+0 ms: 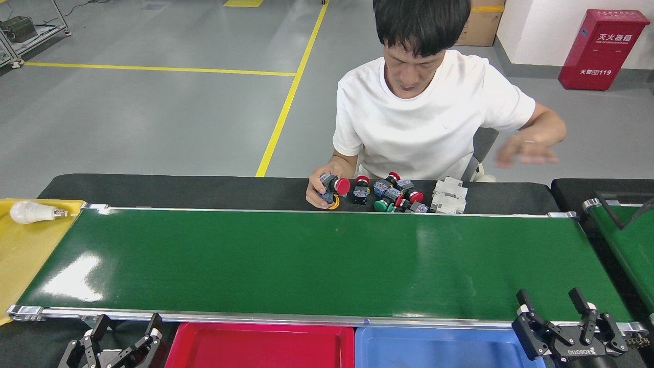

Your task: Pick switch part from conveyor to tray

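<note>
Across the wide, glossy dark-green conveyor (pixel 317 260), whose long axis is running left to right between silver rails, a person in a white shirt is gripping two switch parts (pixel 333 185) in a hand (pixel 319 193) on the black far ledge, one with its round red cap pointing right and its grey body lying roughly level. Beside it more switch parts (pixel 396 195), red- and green-capped, are lying in a loose heap next to white blocks (pixel 449 196). Nearer, the left gripper (pixel 122 329) and right gripper (pixel 557 301) are both hovering with fingers spread wide, holding nothing, on either side of the smooth red tray (pixel 260 347) and blue tray (pixel 439 350).
</note>
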